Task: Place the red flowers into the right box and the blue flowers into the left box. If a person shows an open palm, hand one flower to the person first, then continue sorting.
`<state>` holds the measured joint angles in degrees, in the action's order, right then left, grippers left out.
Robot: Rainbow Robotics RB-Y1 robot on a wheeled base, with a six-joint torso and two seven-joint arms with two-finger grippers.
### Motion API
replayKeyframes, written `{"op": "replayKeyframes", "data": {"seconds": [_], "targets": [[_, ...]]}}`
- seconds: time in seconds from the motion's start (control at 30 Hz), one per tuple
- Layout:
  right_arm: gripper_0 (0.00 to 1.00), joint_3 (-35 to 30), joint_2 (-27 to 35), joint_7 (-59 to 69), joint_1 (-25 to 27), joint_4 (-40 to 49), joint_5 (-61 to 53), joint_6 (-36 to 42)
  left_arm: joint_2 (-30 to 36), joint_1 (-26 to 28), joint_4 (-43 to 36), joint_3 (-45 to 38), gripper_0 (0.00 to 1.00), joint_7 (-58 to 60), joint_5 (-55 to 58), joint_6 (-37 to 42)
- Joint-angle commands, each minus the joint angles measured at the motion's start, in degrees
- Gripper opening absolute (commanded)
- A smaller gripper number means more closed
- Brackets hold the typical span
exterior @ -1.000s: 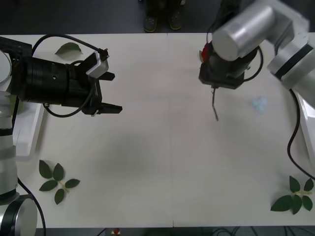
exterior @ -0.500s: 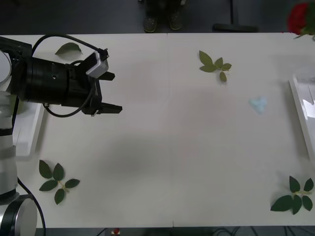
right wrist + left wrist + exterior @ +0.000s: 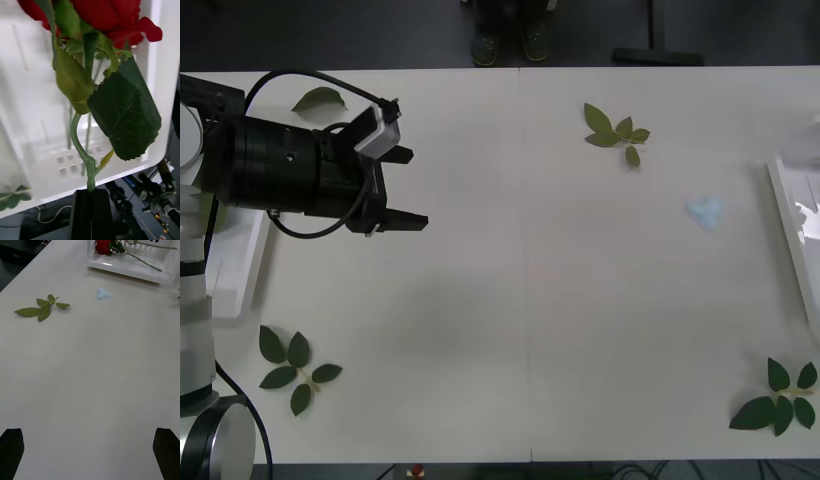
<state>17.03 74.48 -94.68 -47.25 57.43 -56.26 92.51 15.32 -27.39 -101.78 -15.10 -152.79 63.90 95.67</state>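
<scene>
Right gripper (image 3: 91,195) clamps red rose (image 3: 108,15) stem over right box (image 3: 33,123) (left gripper (image 3: 402,190) spread wide).

My left arm was a thick black cylinder, ribbed near the wrist, with a black cable looping over and under it and a small grey-white block mounted above the left gripper (image 3: 402,188), whose fingers (image 3: 10,450) were matte black. White and silver housings sat at the shoulder and base. The right gripper (image 3: 92,204) ended in flat black fingers.
</scene>
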Motion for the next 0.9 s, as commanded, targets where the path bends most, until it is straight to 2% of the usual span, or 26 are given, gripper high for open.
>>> {"op": "replayKeyframes", "data": {"seconds": [0.03,0.27,0.43,0.57,0.7,0.77,0.8,0.87,0.9], "targets": [[0.0,-2.87,-2.93,-7.1,0.23,-6.98,4.84,-6.29,0.42,-1.7,-1.05,-0.19,1.0,-2.21,0.69,0.22],[0.0,-7.62,-9.88,-11.32,3.13,-15.77,14.51,-19.83,0.42,-1.7,-1.05,-0.19,1.0,-2.21,0.69,0.22],[0.0,-7.62,-14.62,-10.52,6.29,-16.3,21.98,-27.3,0.42,-1.7,-1.05,-0.19,1.0,-2.21,0.69,0.22],[0.0,-7.62,-16.29,-9.91,8.58,-16.3,23.12,-31.52,0.42,-1.7,-1.05,-0.19,1.0,-2.21,0.69,0.22],[0.02,-7.62,-16.29,-9.91,9.46,-16.21,22.24,-32.57,0.42,-1.7,-1.05,-0.19,1.0,-2.21,0.69,0.22],[0.15,-7.62,-16.29,-9.82,9.46,-16.3,21.63,-32.57,0.42,-1.7,-1.05,-0.19,1.0,-2.21,0.69,0.22],[0.31,-7.62,-16.29,-9.82,9.46,-16.3,21.1,-32.66,0.42,-1.7,-1.05,-0.19,1.0,-2.21,0.69,0.22],[0.49,-7.62,-16.38,-9.73,9.46,-16.3,20.84,-32.92,0.42,-1.7,-1.05,-0.19,1.0,-2.21,0.69,0.22],[0.63,-7.62,-16.29,-9.73,9.46,-16.3,20.57,-33.1,0.42,-1.7,-1.05,-0.19,1.0,-2.21,0.69,0.22]]}}
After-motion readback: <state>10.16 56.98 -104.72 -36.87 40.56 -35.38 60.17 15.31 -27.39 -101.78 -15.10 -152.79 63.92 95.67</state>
